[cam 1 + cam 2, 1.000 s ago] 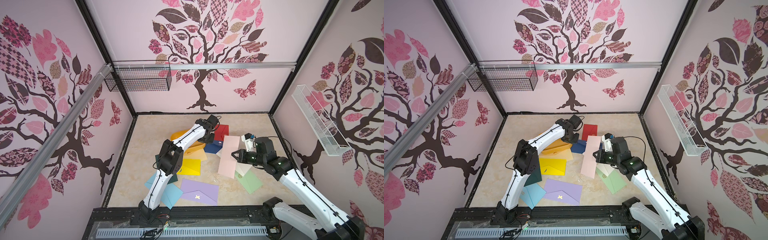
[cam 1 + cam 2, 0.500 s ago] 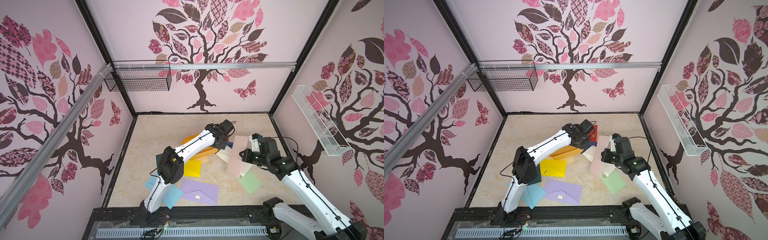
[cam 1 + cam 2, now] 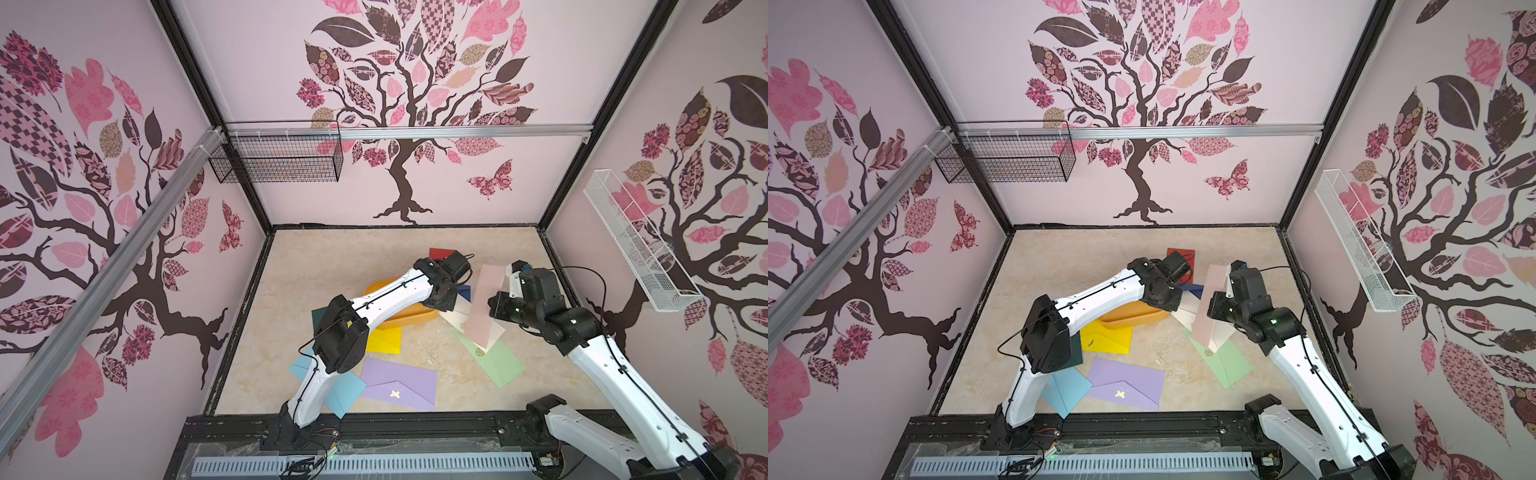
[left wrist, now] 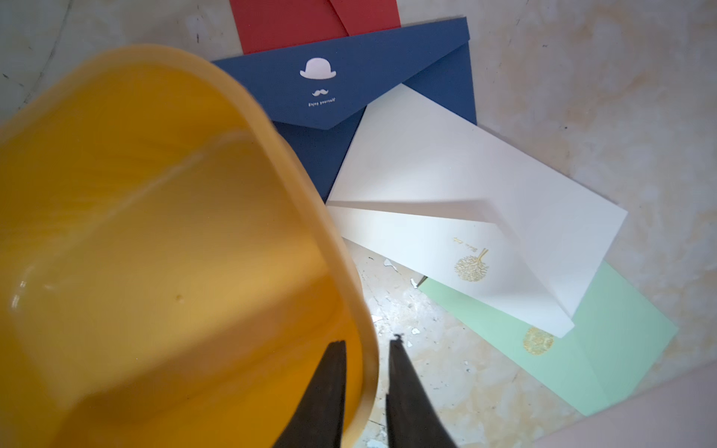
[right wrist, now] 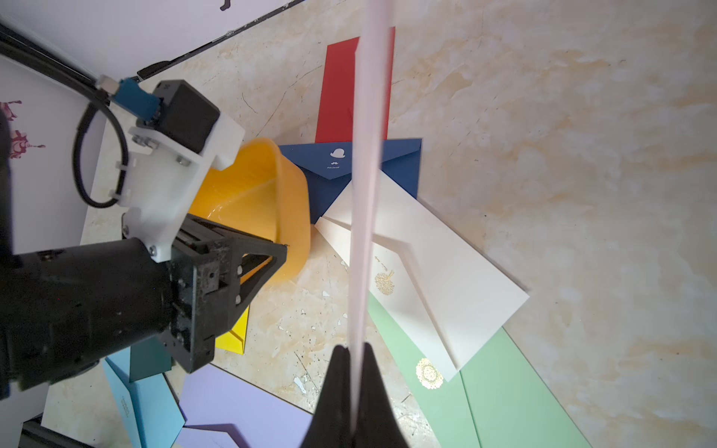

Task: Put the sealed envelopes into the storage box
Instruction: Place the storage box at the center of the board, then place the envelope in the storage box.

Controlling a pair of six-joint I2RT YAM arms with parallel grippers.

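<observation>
The yellow-orange storage box (image 3: pixel 409 321) (image 3: pixel 1133 318) sits mid-table. My left gripper (image 4: pixel 366 343) stands open astride its right-end rim (image 4: pixel 370 372), one finger inside the tub and one outside. My right gripper (image 5: pixel 353 347) is shut on a pink envelope (image 3: pixel 484 307) (image 5: pixel 364 155), held up on edge just right of the box. Red (image 4: pixel 310 23), navy (image 4: pixel 349 77) and white (image 4: pixel 465 182) envelopes lie overlapped beside the box, with a light green one (image 3: pixel 496 361) nearer. Nothing lies in the part of the tub that shows.
Yellow (image 3: pixel 384 338), dark green (image 3: pixel 321 318), light blue (image 3: pixel 338 392) and lilac (image 3: pixel 401 384) envelopes lie at the front left, partly under the left arm. A black wire basket (image 3: pixel 278 160) and a white mesh tray (image 3: pixel 631 249) hang on the walls.
The left arm has dragged the box to the right and nearer, then its jaws have parted at the rim. The right arm has raised the pink envelope and shifted it slightly right.
</observation>
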